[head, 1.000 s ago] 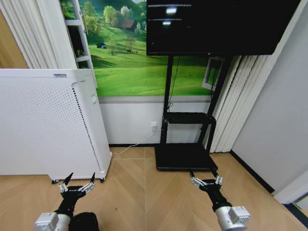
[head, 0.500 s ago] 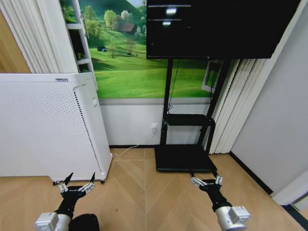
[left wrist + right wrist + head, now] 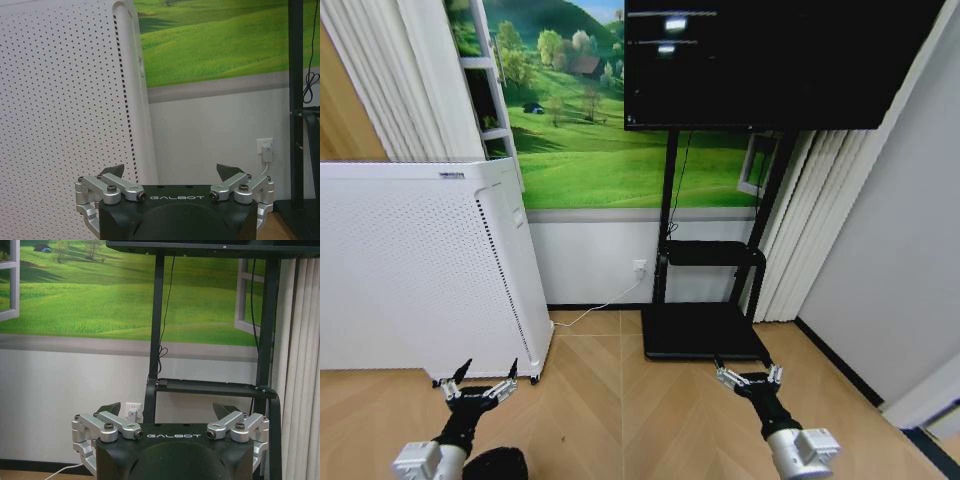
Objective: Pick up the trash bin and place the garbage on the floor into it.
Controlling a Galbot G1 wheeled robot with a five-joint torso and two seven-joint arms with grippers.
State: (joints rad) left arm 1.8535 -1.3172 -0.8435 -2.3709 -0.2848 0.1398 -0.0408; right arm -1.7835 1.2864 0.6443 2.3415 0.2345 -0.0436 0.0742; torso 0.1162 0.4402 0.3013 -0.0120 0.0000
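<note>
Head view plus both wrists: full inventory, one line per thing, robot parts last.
Tall white perforated appliance: one, white, left on the floor.
Black screen: one, on a black wheeled stand, centre right.
Green meadow wall mural: one, back wall.
White wall socket: one, with a white cable, beside the stand.
White pleated curtains: right of the stand, also upper left.
Herringbone wood floor: tan.
Dark round object: one, black, bottom edge, identity unclear.
Left gripper: open, low left.
Right gripper: open, low right.
</note>
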